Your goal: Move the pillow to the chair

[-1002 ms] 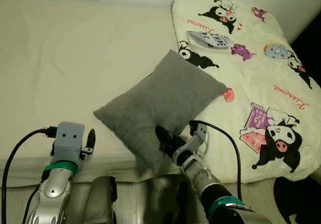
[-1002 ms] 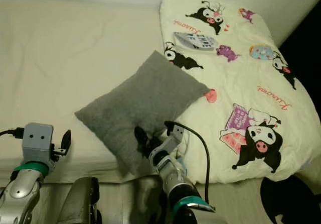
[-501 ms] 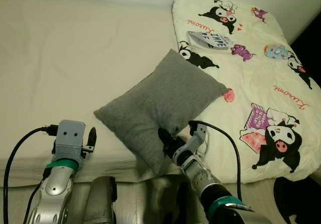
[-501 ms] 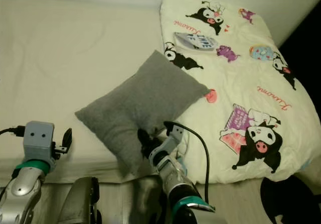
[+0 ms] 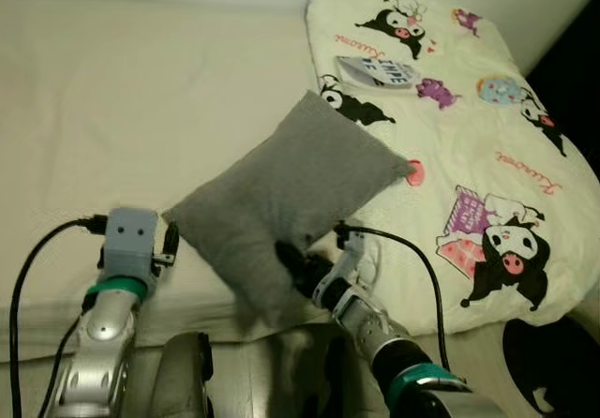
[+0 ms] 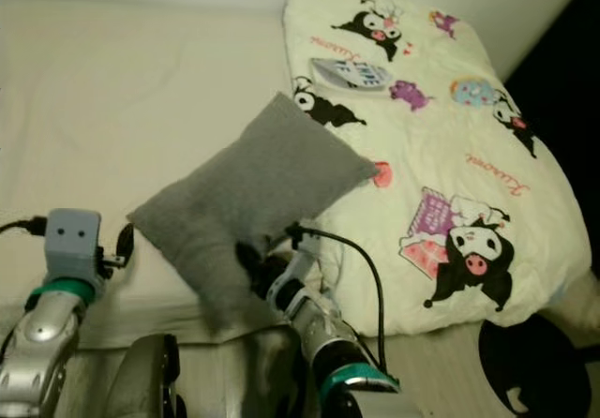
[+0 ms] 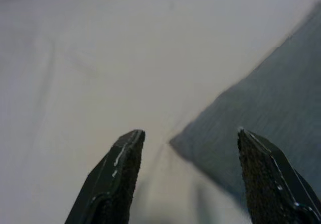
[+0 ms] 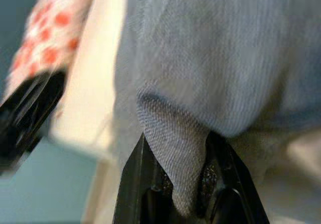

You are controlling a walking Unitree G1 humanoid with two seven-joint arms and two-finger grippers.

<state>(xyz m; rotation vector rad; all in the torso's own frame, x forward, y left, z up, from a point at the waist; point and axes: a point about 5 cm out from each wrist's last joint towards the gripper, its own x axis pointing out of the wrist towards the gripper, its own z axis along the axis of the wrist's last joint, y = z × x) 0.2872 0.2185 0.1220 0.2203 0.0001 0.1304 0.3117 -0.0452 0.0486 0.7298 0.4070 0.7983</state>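
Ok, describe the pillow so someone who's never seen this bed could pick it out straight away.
On the cream bed, look near the front edge, left of the cartoon-print quilt. The pillow is a plain grey square lying diamond-wise, one side pinched in the right gripper; it alone has no pattern.

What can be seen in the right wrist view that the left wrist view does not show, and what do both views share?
The right wrist view shows the right gripper shut on a pinched fold of the grey pillow, with a red-spotted piece of fabric beside it.

The left wrist view shows the left gripper open and holding nothing, above the cream bed sheet, its fingers on either side of a corner of the pillow.

Both show the grey pillow and a pair of black fingers.
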